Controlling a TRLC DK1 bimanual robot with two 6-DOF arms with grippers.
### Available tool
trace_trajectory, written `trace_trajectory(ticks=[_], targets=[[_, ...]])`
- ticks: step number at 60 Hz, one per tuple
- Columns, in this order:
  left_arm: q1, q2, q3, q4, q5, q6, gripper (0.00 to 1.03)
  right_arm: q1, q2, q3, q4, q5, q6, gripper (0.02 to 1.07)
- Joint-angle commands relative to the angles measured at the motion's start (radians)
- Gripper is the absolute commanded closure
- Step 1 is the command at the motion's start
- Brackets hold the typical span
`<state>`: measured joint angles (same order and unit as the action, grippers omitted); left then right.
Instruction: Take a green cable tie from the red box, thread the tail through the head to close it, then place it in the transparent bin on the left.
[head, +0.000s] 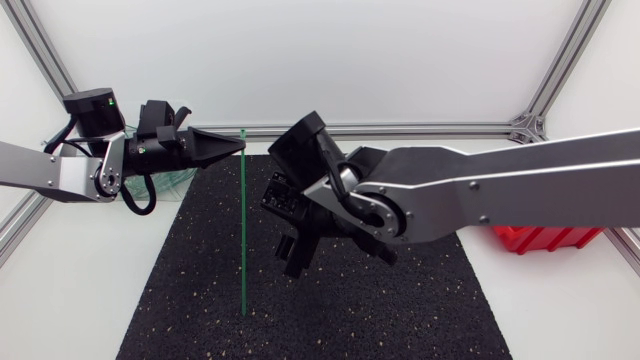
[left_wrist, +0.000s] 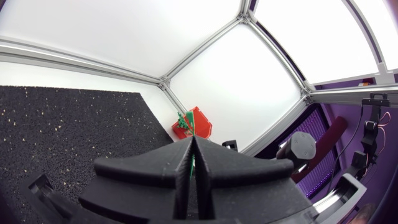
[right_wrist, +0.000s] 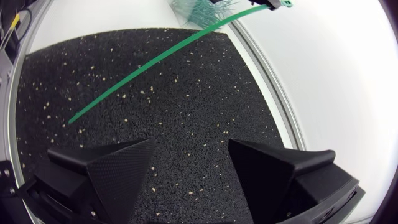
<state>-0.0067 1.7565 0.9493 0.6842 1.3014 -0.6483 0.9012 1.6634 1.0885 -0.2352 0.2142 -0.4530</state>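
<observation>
Tie (head: 243, 230) pinched by left pincer (head: 237, 146) | right pincer (right_wrist: 191, 147) spread above mat (head: 400, 300) | red box (head: 545, 238) apart

The right pincer (right_wrist: 191, 149) hangs with its fingers spread wide above the black speckled mat (right_wrist: 186, 106). Ahead of it a green cable tie (right_wrist: 168, 53) slants over the mat, tail nearer. Its head end is far off, beside a heap of green ties (right_wrist: 205, 9).

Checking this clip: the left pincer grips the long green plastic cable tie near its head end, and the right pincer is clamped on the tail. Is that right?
Not quite. The right pincer is open, with its fingers clear of the long green plastic cable tie, which lies ahead of it, as the right wrist view shows. The left pincer does grip the tie near its head end.
</observation>
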Motion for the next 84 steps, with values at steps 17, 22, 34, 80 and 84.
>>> trace_trajectory(ticks=[17, 22, 34, 80, 84], targets=[[-0.001, 0.035, 0.016, -0.023, 0.025, -0.022, 1.00, 0.068, 0.013, -0.062, 0.166, 0.126, -0.474, 0.16], [-0.006, 0.038, 0.016, -0.023, 0.032, -0.022, 1.00, 0.076, 0.024, -0.110, 0.313, 0.198, -0.681, 0.16], [-0.021, 0.044, 0.017, -0.023, 0.032, -0.019, 1.00, 0.077, 0.067, -0.259, 0.715, 0.255, -1.044, 0.14], [-0.029, 0.084, 0.078, -0.083, 0.119, -0.019, 1.00, 0.045, 0.104, -0.406, 1.064, -0.055, -1.581, 0.11], [-0.029, 0.086, 0.078, -0.083, 0.124, -0.019, 1.00, 0.036, 0.104, -0.407, 1.064, -0.090, -1.610, 0.11]])
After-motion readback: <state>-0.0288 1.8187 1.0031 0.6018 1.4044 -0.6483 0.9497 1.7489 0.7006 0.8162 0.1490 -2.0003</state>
